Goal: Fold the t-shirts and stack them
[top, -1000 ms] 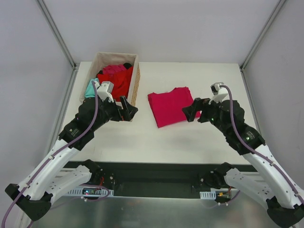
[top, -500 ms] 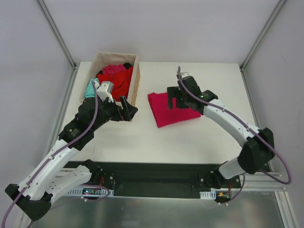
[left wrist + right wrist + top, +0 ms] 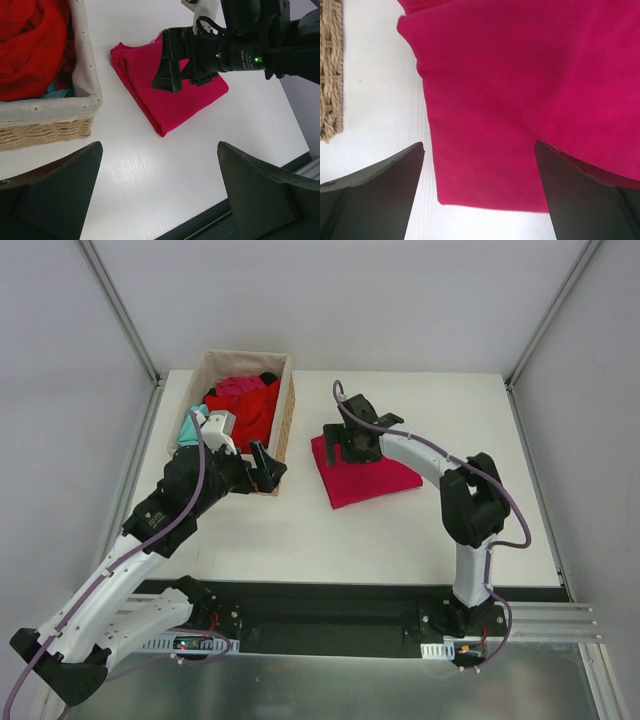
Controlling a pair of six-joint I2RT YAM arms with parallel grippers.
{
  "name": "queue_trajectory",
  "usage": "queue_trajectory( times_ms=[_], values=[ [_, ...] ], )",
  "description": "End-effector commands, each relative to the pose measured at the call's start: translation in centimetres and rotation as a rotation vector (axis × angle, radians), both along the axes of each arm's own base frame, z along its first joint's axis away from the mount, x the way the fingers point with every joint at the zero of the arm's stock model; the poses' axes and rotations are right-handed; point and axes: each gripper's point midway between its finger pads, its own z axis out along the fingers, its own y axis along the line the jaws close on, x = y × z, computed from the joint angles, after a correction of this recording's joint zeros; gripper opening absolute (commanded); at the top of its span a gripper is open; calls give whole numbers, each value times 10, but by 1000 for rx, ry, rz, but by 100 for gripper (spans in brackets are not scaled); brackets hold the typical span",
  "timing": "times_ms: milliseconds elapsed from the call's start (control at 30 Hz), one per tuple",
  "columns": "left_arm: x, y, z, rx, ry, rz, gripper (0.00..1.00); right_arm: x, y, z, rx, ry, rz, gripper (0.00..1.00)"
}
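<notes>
A folded pinkish crimson t-shirt lies flat on the white table, right of the basket. My right gripper hovers open over the shirt's left part, jaws wide with nothing between them. A bright red t-shirt is heaped in the wicker basket with magenta, teal and black cloth. My left gripper hangs open and empty by the basket's near right corner.
The white table runs wide on the right and toward the near edge. The right arm stretches across the table from the right. Grey walls and metal posts stand at the table's sides. The basket's woven side lies left of the right gripper.
The right arm swung from the table's right side leftward, bringing its open gripper over the folded shirt's left part. The left arm and the shirts stayed put.
</notes>
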Motion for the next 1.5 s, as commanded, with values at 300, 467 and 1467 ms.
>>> queue_trajectory(
  times_ms=[300, 467, 1467],
  values=[
    [8, 1, 13, 19, -50, 15, 99, 9, 18, -32, 59, 84, -26, 96],
    [8, 4, 13, 35, -55, 21, 99, 11, 9, -57, 36, 140, -71, 96],
    [18, 18, 14, 92, -66, 101, 99, 113, -126, -73, 122, 294, -423, 97]
  ],
)
